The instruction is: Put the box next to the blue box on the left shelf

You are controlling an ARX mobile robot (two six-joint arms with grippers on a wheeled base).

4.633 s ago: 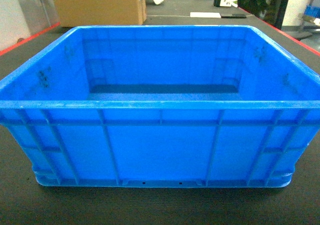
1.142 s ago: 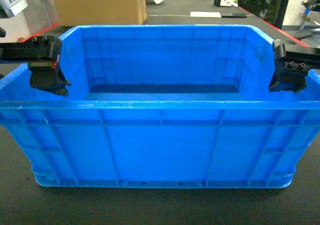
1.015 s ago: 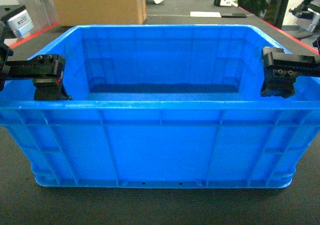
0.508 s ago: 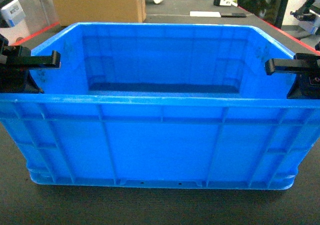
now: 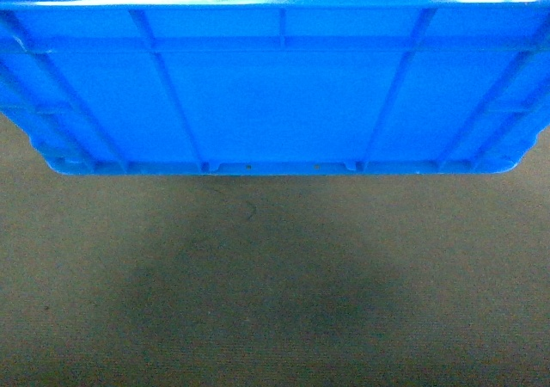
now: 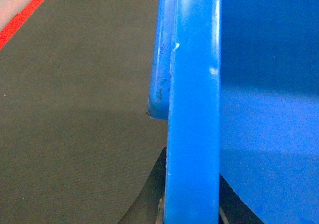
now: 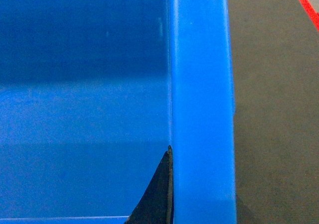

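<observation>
Hanging above the mat point(image 5: 275, 301), box point(image 5: 275, 95) gripped by both claws

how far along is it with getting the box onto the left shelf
Done: the box is off the dark mat, with a shadow beneath it. In hand: each wrist view shows dark fingers against a side rim, so both grippers seem clamped on it. Left: carrying it to the shelf, which no view shows.
</observation>
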